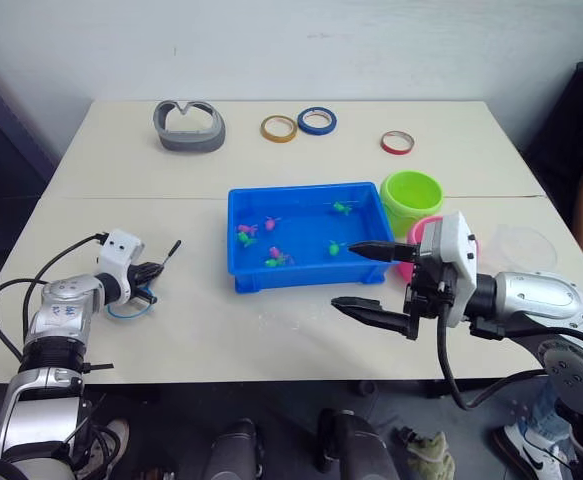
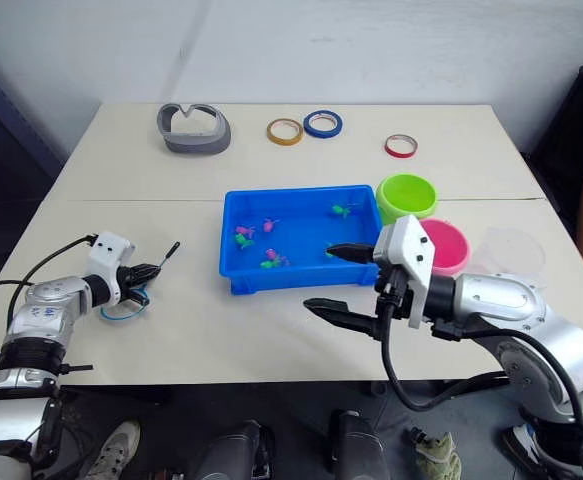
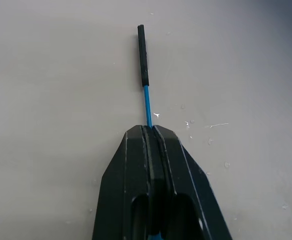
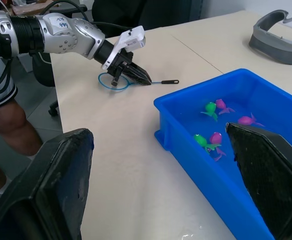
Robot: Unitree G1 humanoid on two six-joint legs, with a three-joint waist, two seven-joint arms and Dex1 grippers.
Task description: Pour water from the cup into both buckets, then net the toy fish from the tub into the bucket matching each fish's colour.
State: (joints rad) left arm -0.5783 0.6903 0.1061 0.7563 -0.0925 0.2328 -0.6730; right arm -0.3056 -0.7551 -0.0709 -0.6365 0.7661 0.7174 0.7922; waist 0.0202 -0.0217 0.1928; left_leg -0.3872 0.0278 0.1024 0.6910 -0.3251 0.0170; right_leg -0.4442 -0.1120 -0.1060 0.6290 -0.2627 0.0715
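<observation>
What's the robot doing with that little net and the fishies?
The robot is getting ready to scoop. Its left pincer is shut on the net, which lies on the table off to the left of the blue tub. The pink and green toy fish are all in the tub. The right pincer hangs open near the tub's right end, beside the green bucket and pink bucket.

two buckets (image 2: 408,196), three tape rings (image 2: 285,131), one net (image 4: 116,80)
</observation>
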